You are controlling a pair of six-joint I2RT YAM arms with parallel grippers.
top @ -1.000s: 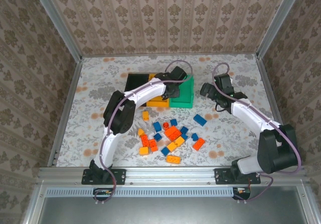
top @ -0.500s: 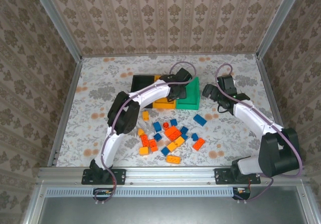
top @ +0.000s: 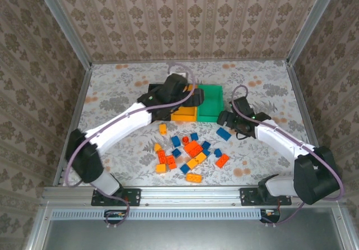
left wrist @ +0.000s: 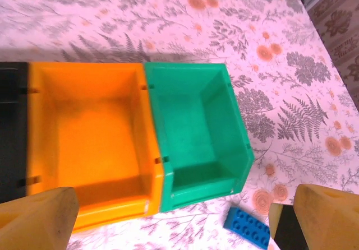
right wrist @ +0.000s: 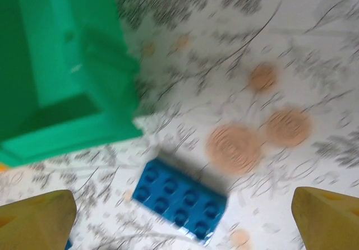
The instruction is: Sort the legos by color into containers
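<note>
Lying studs-up just under the right gripper point(top: 229, 119), whose jaws are standing spread and empty, the blue lego point(right wrist: 180, 206) is looking light, rigid and slick, likely best pinched across its long sides, with bare flat floral table point(right wrist: 291, 48) around it, while the left gripper point(left wrist: 180, 221) – also spread wide – is hovering over the orange bin point(left wrist: 90, 126) and green bin point(left wrist: 196, 121).

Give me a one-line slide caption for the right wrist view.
Open right gripper hovers over a blue lego lying on the floral table beside the green bin.
</note>
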